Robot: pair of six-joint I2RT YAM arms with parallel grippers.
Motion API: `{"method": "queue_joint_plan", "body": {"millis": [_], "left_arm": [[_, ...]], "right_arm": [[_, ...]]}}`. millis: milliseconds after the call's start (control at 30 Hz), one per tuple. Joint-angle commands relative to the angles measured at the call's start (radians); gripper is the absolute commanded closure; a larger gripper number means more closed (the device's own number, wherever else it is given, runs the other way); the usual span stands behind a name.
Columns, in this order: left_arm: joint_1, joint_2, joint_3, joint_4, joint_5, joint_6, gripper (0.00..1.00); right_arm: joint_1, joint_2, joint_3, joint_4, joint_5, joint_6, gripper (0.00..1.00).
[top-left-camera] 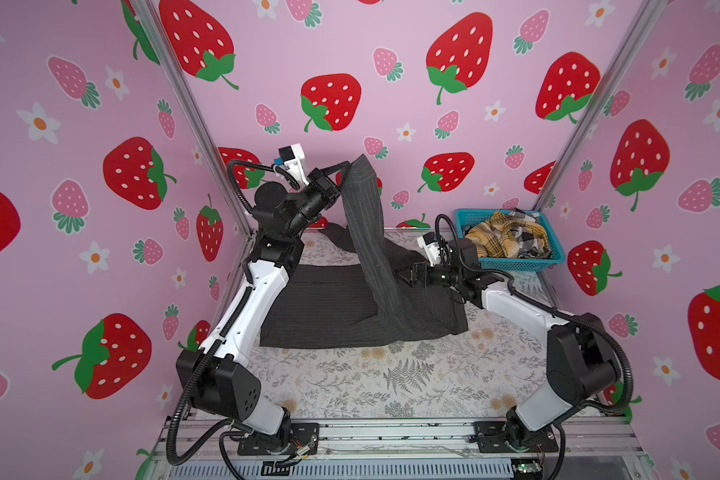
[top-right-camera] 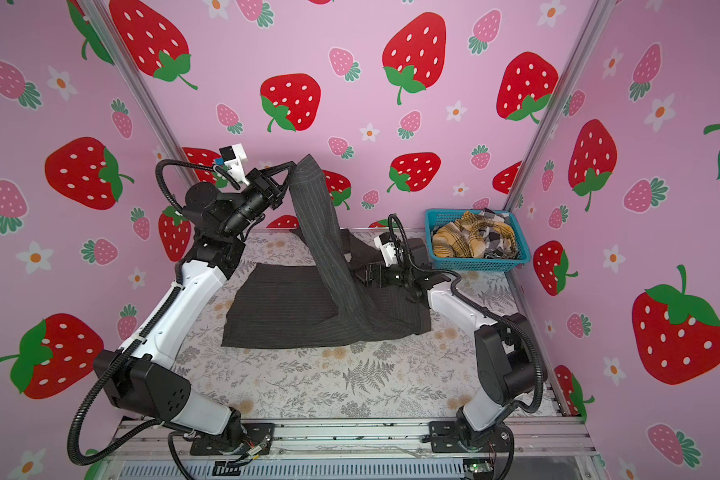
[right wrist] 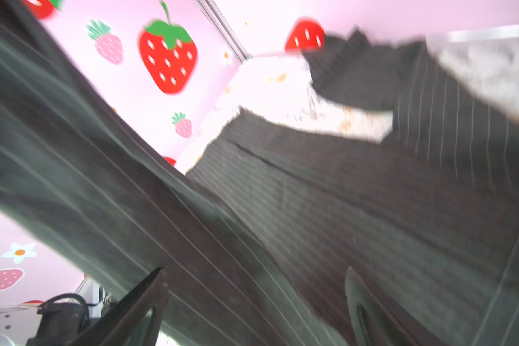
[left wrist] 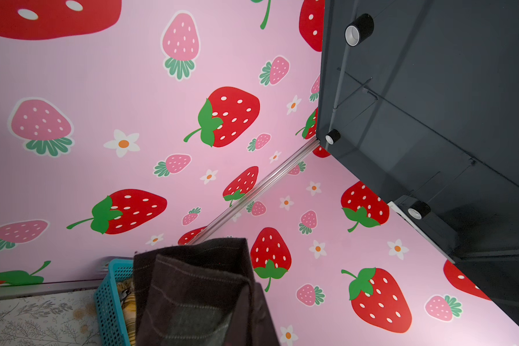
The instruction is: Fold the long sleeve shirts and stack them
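Count: two grippers, three shirts, one basket.

Charcoal shirt [top-left-camera: 329, 307]: soft woven cloth with thin pale pinstripes. The body is spread roughly flat on the floral-print table [top-left-camera: 391, 374], near edge straight. One sleeve [top-left-camera: 362, 216] rises from it as a long, narrow band, visible in both top views.

Left gripper [top-left-camera: 347, 167]: raised high, fingers pressed together on the sleeve's upper end. That end, stitched and folded, shows in the left wrist view. The shirt body lies well below this gripper.

Right gripper [top-left-camera: 404, 276]: well above the shirt body and just beside the sleeve's lower part. Its two dark fingers [right wrist: 144, 299] stand spread with nothing pinched; striped cloth lies beyond them. The right wrist view is blurred.

Basket [top-left-camera: 516, 262]: teal plastic, rectangular, lattice walls. It sits just behind the right gripper's wrist, well apart from the left gripper. Contents: mustard plaid shirt [top-left-camera: 495, 239] and black-white check shirt [top-left-camera: 533, 243], both crumpled and heaped to the rim.
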Motion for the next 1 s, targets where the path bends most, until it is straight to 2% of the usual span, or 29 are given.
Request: {"method": "queue_joint_plan", "body": {"millis": [0,67,133,233,267,367,433,500,633,800,900,967], "left_arm": [[0.007,0.002,-0.036,0.023,0.057,0.057,1.0],[0.012,0.02,-0.066,0.002,0.095,0.106,1.0],[0.016,0.065,-0.068,0.054,0.203,0.099,1.0],[0.015,0.151,-0.047,0.273,0.378,-0.05,1.0],[0.014,0.177,-0.047,0.374,0.414,-0.123,1.0],[0.009,0.22,-0.02,0.537,0.492,-0.248,1.0],[0.002,0.222,0.001,0.533,0.533,-0.25,1.0],[-0.007,0.21,0.017,0.485,0.565,-0.211,1.0],[-0.033,0.188,0.037,0.38,0.617,-0.122,1.0],[-0.049,0.18,0.037,0.37,0.633,-0.109,1.0],[-0.052,0.177,0.037,0.325,0.634,-0.081,1.0],[-0.051,0.174,0.04,0.265,0.632,-0.037,1.0]], "right_arm": [[-0.01,-0.031,0.086,-0.001,-0.006,-0.046,0.05],[-0.012,-0.054,0.121,-0.018,0.004,-0.054,0.05],[-0.013,-0.068,0.169,-0.058,0.006,-0.093,0.03],[-0.024,-0.066,0.263,-0.118,-0.019,-0.163,0.0],[-0.034,-0.055,0.3,-0.13,-0.055,-0.177,0.0],[-0.07,-0.009,0.393,-0.141,-0.206,-0.173,0.01],[-0.082,0.007,0.432,-0.128,-0.299,-0.161,0.02],[-0.079,0.004,0.449,-0.108,-0.337,-0.161,0.03],[-0.078,0.003,0.457,-0.059,-0.323,-0.147,0.02],[-0.067,0.063,0.543,-0.102,-0.355,-0.147,0.08],[-0.05,0.066,0.551,-0.096,-0.36,-0.143,0.18],[-0.034,0.066,0.552,-0.103,-0.365,-0.147,0.36]]}}
